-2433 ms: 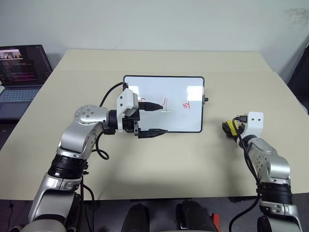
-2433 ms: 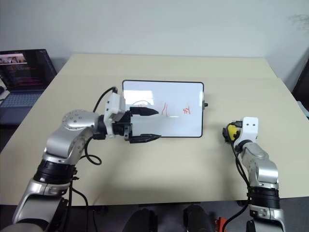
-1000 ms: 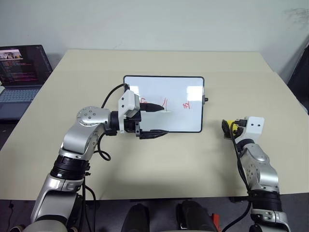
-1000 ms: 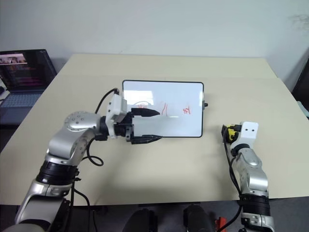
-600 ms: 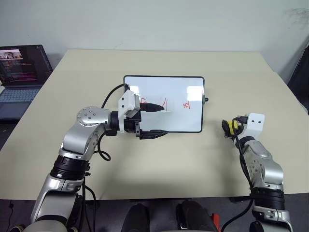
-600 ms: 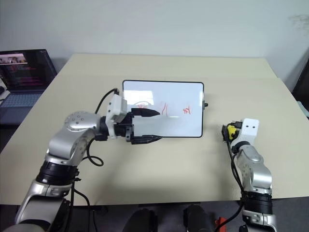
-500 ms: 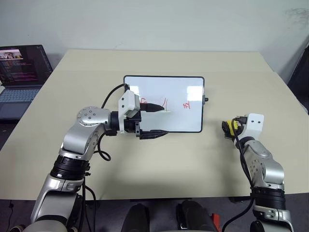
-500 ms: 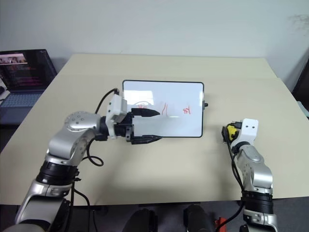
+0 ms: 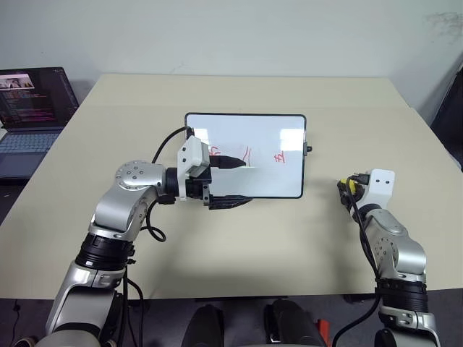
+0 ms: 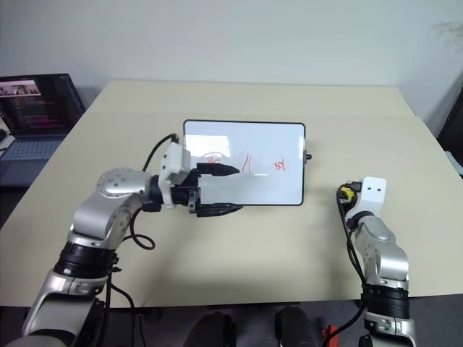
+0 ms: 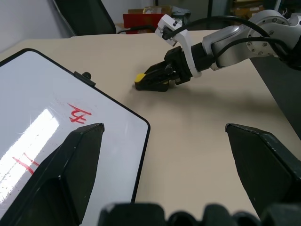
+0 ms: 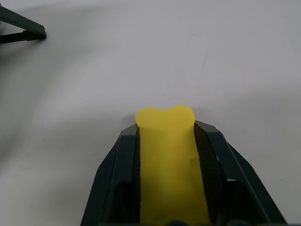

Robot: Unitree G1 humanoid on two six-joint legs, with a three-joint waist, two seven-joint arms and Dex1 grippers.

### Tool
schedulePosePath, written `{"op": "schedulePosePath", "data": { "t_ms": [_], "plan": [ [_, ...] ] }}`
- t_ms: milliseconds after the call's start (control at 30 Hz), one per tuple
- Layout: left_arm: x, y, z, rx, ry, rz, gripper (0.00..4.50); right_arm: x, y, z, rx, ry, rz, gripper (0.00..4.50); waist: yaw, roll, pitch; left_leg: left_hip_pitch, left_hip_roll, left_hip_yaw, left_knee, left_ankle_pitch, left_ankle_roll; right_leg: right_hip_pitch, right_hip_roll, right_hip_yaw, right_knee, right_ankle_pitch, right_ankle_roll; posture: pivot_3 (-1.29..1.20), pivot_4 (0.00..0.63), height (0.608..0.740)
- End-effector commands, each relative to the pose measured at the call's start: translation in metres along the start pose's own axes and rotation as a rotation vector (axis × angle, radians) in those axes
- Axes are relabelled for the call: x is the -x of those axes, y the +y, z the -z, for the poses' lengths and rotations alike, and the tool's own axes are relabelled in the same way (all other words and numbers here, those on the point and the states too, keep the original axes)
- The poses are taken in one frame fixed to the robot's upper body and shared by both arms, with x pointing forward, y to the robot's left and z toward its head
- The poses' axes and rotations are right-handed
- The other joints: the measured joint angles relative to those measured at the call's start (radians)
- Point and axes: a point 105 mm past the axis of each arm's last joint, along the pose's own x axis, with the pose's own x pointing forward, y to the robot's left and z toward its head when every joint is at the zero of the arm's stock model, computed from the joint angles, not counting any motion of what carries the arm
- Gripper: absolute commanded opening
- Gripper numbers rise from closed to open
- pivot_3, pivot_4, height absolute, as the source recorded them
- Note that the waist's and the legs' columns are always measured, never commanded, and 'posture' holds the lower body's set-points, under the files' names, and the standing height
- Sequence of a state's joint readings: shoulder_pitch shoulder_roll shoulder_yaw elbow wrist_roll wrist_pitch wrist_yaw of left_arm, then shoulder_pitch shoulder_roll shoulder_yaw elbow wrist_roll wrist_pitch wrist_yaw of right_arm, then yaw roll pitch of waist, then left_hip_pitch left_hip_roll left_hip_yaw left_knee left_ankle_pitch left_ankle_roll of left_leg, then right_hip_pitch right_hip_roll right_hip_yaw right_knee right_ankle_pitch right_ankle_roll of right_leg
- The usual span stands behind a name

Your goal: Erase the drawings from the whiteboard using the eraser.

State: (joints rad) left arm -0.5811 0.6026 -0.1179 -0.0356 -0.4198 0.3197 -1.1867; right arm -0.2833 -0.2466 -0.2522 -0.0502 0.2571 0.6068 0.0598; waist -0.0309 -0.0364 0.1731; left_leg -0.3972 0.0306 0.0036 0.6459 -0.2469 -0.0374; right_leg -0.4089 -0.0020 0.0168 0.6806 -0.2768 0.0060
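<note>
While the left gripper (image 9: 230, 181) hangs over the whiteboard (image 9: 268, 144) with fingers apart, the right gripper (image 12: 165, 141) is clamped on the yellow eraser (image 12: 167, 160), low on the bench (image 9: 289, 238), right of the board. Three red drawings (image 9: 278, 157) remain.

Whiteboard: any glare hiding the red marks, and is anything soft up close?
Left wrist view: a bright glare streak on the whiteboard crosses the drawings area, though the strokes stay legible. Left eye view: the board is evenly lit. Right wrist view: the eraser looks soft and blurred at close range.
</note>
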Motion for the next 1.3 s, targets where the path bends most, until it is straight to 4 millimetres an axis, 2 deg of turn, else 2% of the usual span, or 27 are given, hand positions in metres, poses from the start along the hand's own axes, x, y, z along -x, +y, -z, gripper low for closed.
{"op": "schedulePosePath", "data": {
  "t_ms": [33, 233, 333, 400, 533, 600, 733, 800, 933, 1067, 1300],
  "plan": [
    [0.003, 0.002, -0.009, -0.013, -0.023, -0.04, 4.5, 0.006, 0.0, -0.019, 0.021, -0.07, -0.006, 1.26, 0.0, 0.0, 0.0, 0.0, 0.0, 0.0, 0.0, 0.0, 0.0, 0.0, 0.0, 0.0, 0.0, 0.0, 0.0, 0.0, 0.15, 0.74],
    [0.015, 0.009, -0.005, 0.039, 0.001, -0.187, 4.5, 0.025, 0.018, -0.034, 0.098, -0.123, -0.087, 1.26, 0.0, 0.0, 0.0, 0.0, 0.001, -0.001, 0.0, 0.0, 0.0, 0.0, 0.0, 0.0, 0.0, 0.0, 0.0, 0.0, 0.15, 0.74],
    [0.029, 0.014, -0.004, 0.04, 0.034, -0.321, 4.5, 0.05, 0.052, -0.046, 0.189, -0.158, -0.25, 1.26, -0.001, 0.001, 0.0, 0.0, 0.001, -0.001, 0.0, 0.0, 0.0, 0.0, 0.0, 0.0, 0.0, 0.0, 0.0, 0.0, 0.15, 0.74],
    [0.041, 0.016, -0.003, 0.061, 0.066, -0.4, 4.5, 0.066, 0.071, -0.052, 0.189, -0.172, -0.353, 1.26, -0.003, 0.0, 0.0, 0.0, 0.002, -0.001, 0.0, 0.0, 0.0, 0.0, 0.0, 0.0, 0.0, 0.0, 0.0, 0.0, 0.15, 0.74],
    [0.061, 0.01, 0.0, 0.11, 0.127, -0.465, 4.5, 0.088, 0.101, -0.064, 0.2, -0.196, -0.505, 1.26, -0.001, 0.0, 0.0, 0.0, 0.003, -0.002, 0.0, 0.0, 0.0, 0.0, 0.0, -0.001, 0.0, -0.001, 0.002, 0.0, 0.15, 0.74],
    [0.075, 0.008, 0.006, 0.124, 0.188, -0.502, 4.5, 0.093, 0.123, -0.071, 0.236, -0.218, -0.593, 1.26, -0.004, 0.0, 0.0, 0.001, 0.003, -0.001, 0.0, 0.0, 0.0, 0.0, 0.0, 0.0, 0.001, -0.003, 0.004, 0.0, 0.15, 0.74],
    [0.103, 0.012, 0.025, 0.159, 0.337, -0.605, 4.5, 0.094, 0.172, -0.083, 0.387, -0.277, -0.751, 1.26, -0.003, 0.0, 0.0, 0.002, 0.002, -0.001, 0.0, 0.0, 0.0, 0.0, 0.0, -0.001, 0.001, -0.003, 0.005, 0.0, 0.15, 0.74],
    [0.108, 0.014, 0.028, 0.175, 0.363, -0.635, 4.5, 0.091, 0.184, -0.083, 0.447, -0.289, -0.789, 1.26, 0.001, 0.0, 0.0, 0.002, 0.002, -0.002, 0.0, 0.0, 0.0, 0.001, 0.0, -0.002, 0.001, -0.003, 0.004, 0.0, 0.15, 0.74],
    [0.113, 0.028, 0.031, 0.176, 0.361, -0.72, 4.5, 0.079, 0.224, -0.079, 0.671, -0.35, -0.898, 1.26, 0.003, 0.0, 0.0, 0.001, 0.001, -0.001, 0.001, 0.0, 0.0, 0.001, -0.002, -0.001, 0.0, -0.002, 0.003, 0.0, 0.15, 0.74],
    [0.114, 0.038, 0.034, 0.188, 0.351, -0.766, 4.5, 0.066, 0.242, -0.085, 0.715, -0.388, -0.914, 1.26, 0.004, -0.001, 0.0, 0.0, 0.0, -0.002, 0.001, 0.0, 0.0, 0.0, -0.002, -0.002, 0.0, 0.0, 0.0, 0.0, 0.15, 0.74],
    [0.109, 0.038, 0.041, 0.207, 0.363, -0.746, 4.5, 0.051, 0.272, -0.094, 0.794, -0.424, -0.939, 1.26, 0.001, -0.001, 0.0, -0.001, 0.002, -0.002, 0.0, 0.0, 0.0, -0.002, -0.006, -0.002, 0.0, 0.0, 0.0, 0.0, 0.15, 0.74]
  ]
}}
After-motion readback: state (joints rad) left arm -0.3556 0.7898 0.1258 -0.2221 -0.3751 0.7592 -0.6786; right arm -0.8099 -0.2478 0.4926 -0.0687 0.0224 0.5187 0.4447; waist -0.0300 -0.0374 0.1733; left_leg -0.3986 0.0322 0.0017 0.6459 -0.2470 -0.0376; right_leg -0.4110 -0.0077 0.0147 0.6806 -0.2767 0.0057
